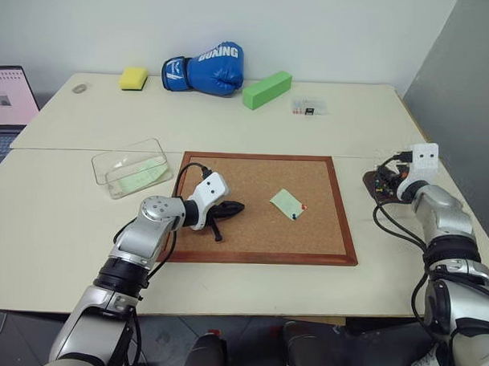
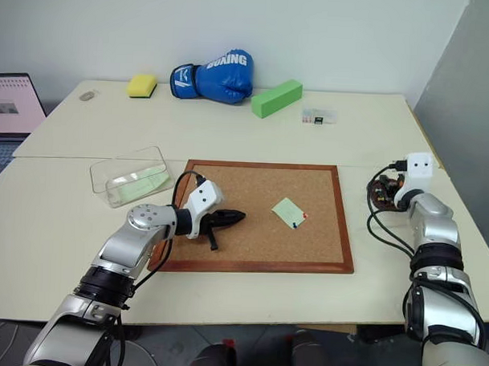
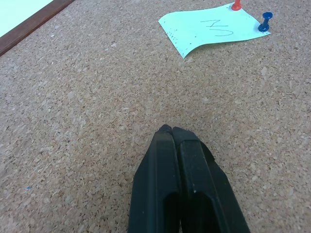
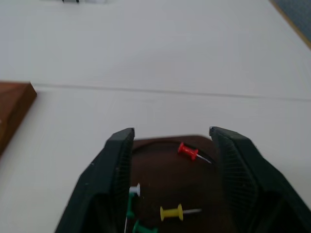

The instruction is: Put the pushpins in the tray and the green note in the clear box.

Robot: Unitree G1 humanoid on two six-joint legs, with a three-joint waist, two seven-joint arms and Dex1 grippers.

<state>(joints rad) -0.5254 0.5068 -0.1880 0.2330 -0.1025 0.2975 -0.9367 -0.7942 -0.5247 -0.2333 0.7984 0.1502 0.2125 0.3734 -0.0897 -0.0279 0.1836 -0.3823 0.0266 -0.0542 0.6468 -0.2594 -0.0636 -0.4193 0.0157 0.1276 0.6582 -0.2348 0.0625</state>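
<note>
A pale green note (image 1: 285, 204) lies on the cork board (image 1: 251, 235), held at two corners by a red pushpin (image 3: 236, 6) and a blue pushpin (image 3: 265, 22). My left gripper (image 1: 236, 206) rests shut on the cork to the left of the note, with nothing in it. The clear box (image 1: 108, 164) stands left of the board with another green slip (image 1: 142, 176) inside. At the right, my right gripper (image 4: 170, 133) hangs open over the dark brown tray (image 4: 165, 167), which holds red (image 4: 188, 151), yellow (image 4: 171, 212) and green (image 4: 138, 225) pushpins.
Along the table's far side sit a yellow sponge (image 1: 134, 77), a blue boxing glove (image 1: 208, 68), a bright green foam block (image 1: 266, 90) and a small clear packet (image 1: 309, 107). A laptop (image 1: 6, 102) is at the far left. The table's right edge runs close by the tray.
</note>
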